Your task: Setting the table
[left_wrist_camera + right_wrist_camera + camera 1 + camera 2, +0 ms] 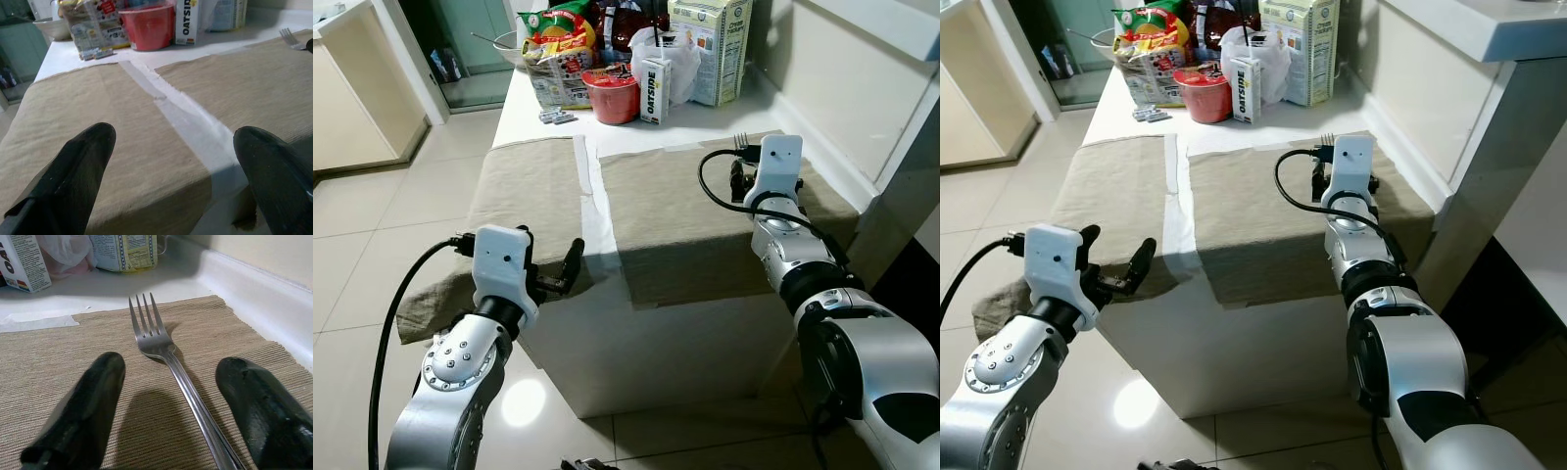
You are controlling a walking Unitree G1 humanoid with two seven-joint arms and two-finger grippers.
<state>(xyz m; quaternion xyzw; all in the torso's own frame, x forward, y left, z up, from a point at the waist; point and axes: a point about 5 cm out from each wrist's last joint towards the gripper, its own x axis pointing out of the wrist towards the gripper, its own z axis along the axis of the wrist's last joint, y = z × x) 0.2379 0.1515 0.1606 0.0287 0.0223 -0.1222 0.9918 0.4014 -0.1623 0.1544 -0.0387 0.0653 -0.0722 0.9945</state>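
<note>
The right gripper (168, 406) hovers low over the far right corner of a tan placemat (695, 220), its fingers (83, 406) spread apart on either side of a fork (161, 350) that lies flat on the mat between them, tines pointing away toward the cartons (710, 49) and the red cup (611, 93) beyond. The left gripper (171, 171), fingers also apart and holding nothing, hangs at the near edge of the second placemat (524, 196), with the white table (590, 201) showing between the two mats.
</note>
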